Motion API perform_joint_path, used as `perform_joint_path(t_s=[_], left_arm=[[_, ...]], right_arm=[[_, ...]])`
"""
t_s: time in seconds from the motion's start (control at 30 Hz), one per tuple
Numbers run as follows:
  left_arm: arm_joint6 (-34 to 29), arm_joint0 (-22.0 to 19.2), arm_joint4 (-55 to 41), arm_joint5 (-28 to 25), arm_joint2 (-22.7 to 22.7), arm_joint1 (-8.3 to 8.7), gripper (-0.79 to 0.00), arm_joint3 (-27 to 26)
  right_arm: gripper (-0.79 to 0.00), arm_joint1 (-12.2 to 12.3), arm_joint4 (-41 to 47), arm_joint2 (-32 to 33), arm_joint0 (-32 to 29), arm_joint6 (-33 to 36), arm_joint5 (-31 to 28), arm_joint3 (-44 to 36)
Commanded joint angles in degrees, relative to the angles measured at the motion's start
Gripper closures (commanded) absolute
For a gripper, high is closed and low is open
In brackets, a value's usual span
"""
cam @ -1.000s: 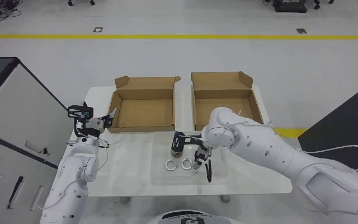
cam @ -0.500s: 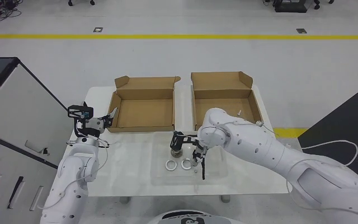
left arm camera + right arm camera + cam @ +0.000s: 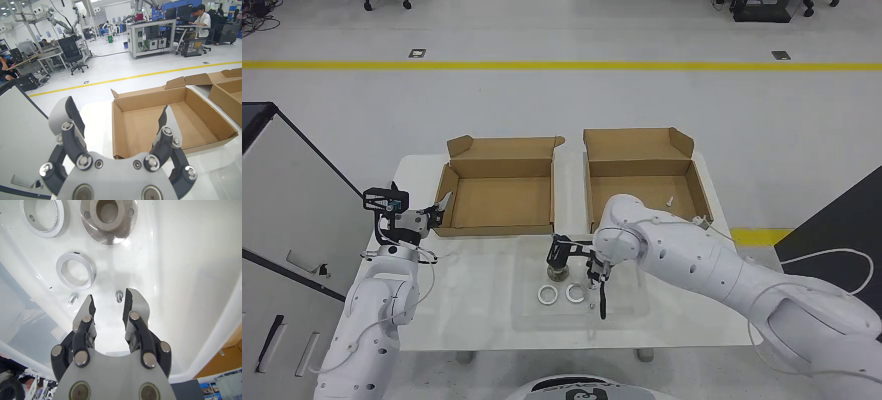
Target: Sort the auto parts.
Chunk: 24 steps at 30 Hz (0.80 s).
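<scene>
A white tray (image 3: 632, 262) holds a steel flange (image 3: 558, 270) (image 3: 108, 220), two aluminium rings (image 3: 547, 294) (image 3: 572, 294) and two small bolts. In the right wrist view one ring (image 3: 76, 273) lies just ahead of my right gripper (image 3: 109, 293), the other ring (image 3: 44, 218) farther off beside the flange. The right gripper (image 3: 594, 285) hangs open low over the tray. One bolt (image 3: 118, 295) sits between its fingertips, close to one pad; the other bolt (image 3: 73, 298) lies just outside them. My left gripper (image 3: 117, 103) (image 3: 439, 208) is open and holds nothing, at the table's left end.
Two open cardboard boxes stand behind the tray: the left box (image 3: 500, 200) (image 3: 166, 121) has a bare floor, the right box (image 3: 642, 185) holds one small pale part (image 3: 669, 201). A grey panel (image 3: 292, 200) stands left of the table.
The right arm has come down a little toward the tray, bringing its open gripper nearer the rings and bolts. The left arm has not moved.
</scene>
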Motion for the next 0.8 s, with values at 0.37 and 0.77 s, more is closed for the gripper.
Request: perform_joint_path(t_s=[0.37,0.77], left_arm=[[0.0,0.0,0.0,0.0,0.0,0.0,-0.785,0.0],[0.0,0.0,0.0,0.0,0.0,0.0,-0.785,0.0]], right_arm=[[-0.314,-0.8,-1.5,0.0,-0.2,0.4,0.8,1.2],[-0.188,-1.3,-2.6,0.3,-0.7,1.0,1.3,2.0]])
